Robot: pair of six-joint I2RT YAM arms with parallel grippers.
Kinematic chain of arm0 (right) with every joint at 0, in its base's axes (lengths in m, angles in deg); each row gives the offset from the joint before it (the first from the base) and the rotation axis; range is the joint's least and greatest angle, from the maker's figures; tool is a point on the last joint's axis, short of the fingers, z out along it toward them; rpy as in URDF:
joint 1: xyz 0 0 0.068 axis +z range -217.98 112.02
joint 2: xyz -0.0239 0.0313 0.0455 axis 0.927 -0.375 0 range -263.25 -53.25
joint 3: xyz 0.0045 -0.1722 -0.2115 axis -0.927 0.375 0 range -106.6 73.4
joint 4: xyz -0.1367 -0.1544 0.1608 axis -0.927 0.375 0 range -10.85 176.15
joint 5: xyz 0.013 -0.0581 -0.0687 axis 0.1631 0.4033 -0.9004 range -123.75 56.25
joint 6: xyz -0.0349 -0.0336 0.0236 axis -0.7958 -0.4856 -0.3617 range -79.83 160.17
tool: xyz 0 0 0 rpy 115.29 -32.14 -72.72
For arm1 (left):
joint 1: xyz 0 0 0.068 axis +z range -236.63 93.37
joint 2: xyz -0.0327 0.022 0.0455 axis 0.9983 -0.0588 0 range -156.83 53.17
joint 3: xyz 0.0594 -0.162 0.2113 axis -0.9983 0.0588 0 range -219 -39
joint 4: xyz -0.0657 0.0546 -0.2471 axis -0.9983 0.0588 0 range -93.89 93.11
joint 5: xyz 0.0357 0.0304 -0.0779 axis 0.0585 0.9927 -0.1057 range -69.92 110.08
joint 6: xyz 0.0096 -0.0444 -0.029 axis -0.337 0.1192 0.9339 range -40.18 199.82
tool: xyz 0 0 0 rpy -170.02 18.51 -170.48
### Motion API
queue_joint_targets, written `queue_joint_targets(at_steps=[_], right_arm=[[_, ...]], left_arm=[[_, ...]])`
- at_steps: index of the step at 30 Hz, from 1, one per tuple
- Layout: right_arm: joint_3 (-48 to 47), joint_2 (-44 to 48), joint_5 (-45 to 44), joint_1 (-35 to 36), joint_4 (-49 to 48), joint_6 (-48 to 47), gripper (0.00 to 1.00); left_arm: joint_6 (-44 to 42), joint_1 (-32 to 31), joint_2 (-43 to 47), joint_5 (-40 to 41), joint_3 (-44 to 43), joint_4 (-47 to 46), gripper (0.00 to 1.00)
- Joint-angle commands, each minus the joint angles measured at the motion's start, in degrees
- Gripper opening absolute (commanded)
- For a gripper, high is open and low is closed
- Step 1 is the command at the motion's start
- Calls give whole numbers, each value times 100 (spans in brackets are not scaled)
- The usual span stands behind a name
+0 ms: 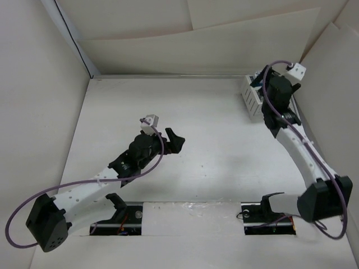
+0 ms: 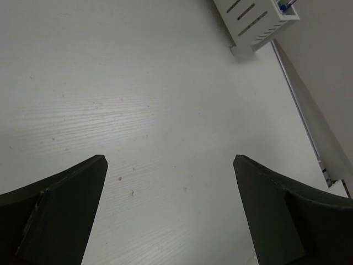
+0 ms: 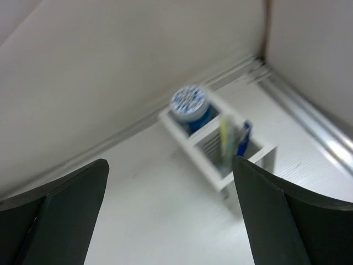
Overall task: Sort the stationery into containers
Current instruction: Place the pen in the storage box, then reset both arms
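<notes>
Already in box (image 3: 218, 178): roll (image 3: 189, 102) tops one compartment; yellow stick (image 3: 224, 135) and pen (image 3: 243, 138) stand upright in the other.
Box place: far right corner of table (image 2: 138, 83).
Right claw (image 3: 170, 163): wide, empty, just above box, which lies ahead and below.
Left claw (image 2: 171, 160): wide, empty, mid-table, well apart from box.
Nearer arm: right.
Loose stationery: none seen; sorting looks nearly done.
</notes>
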Motion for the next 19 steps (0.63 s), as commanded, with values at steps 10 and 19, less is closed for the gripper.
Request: queue_joint_targets(at_steps=[10, 19], right_arm=[[2302, 1997, 2930, 2029, 213, 34, 100], [2584, 2209, 2815, 2919, 100, -239, 100]], left_arm=[[157, -14, 1050, 1282, -696, 1447, 100], [157, -14, 928, 1668, -977, 1904, 100]])
